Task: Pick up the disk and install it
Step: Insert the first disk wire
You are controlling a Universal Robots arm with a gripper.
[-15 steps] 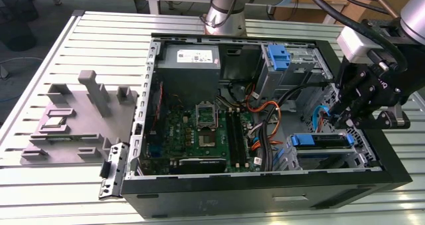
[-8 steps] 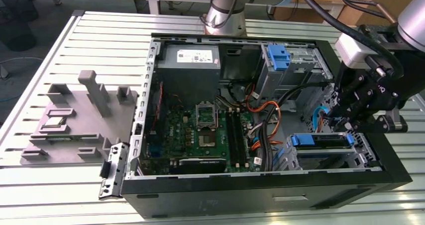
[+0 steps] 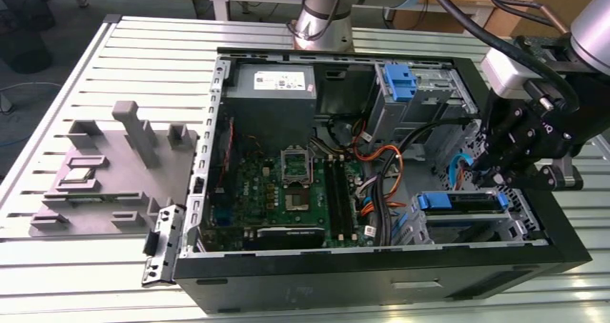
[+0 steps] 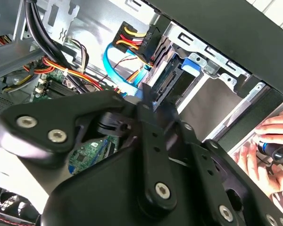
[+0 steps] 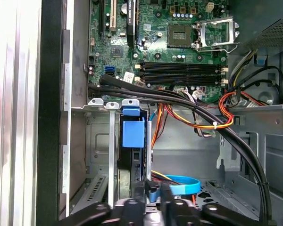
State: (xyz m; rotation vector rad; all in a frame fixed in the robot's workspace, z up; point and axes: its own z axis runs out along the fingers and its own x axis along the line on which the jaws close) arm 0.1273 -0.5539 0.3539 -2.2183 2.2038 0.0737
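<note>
Pincer over one disk — bay-seated.

Disk mostly hidden inside bay; claw tips cut off by first wrist view's edge.

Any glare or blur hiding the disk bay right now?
Second wrist view: the pincer looms dark and soft in front, and bright light washes out the bay's metal frame. First wrist view: the disk sits in shadow. Exterior view: even lighting, the bay readable.
</note>
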